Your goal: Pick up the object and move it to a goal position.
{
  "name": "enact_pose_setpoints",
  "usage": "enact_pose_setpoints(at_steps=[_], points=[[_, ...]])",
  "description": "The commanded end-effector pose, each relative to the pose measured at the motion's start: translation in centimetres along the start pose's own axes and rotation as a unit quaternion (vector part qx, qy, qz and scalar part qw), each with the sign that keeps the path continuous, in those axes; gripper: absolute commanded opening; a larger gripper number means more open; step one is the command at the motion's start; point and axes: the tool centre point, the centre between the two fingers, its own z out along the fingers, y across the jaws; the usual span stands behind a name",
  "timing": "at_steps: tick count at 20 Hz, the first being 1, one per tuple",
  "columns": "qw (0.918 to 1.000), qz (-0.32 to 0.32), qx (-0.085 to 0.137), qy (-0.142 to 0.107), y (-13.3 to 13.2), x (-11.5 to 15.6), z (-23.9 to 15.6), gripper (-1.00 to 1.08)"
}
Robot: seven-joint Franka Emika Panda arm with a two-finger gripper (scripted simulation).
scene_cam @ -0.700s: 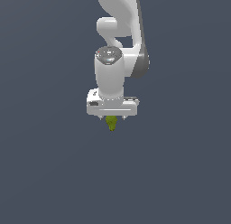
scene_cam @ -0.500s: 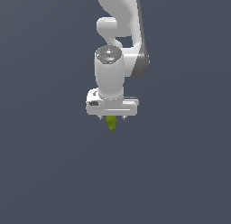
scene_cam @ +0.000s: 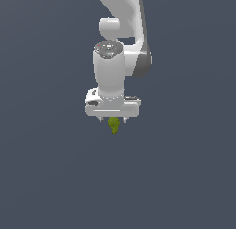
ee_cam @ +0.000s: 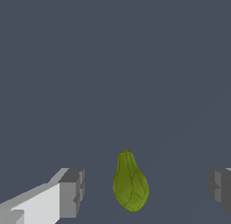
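One olive-green object [ee_cam: 130,182], lumpy and tapering to a point, is seen lying between the widely parted fingers [ee_cam: 72,193] of the white tool [ee_cam: 146,191], untouched by either, and is partly hidden beneath it in the exterior view.

We see a smooth, glossy white hand [scene_cam: 112,118], matt grey pads [ee_cam: 72,193], and a dull, veined olive object [ee_cam: 130,183].
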Motion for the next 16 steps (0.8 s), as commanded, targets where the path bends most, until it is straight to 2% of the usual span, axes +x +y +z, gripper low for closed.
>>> enact_pose_setpoints(at_steps=[1,8,16], points=[[1.0000,0.001,0.000,-0.001,0.0,-0.1,0.2,1.00],[0.9997,0.025,-0.001,-0.007,0.2,-1.6,2.2,1.00],[0.9964,0.082,-0.004,-0.022,0.6,-5.6,6.7,1.00]])
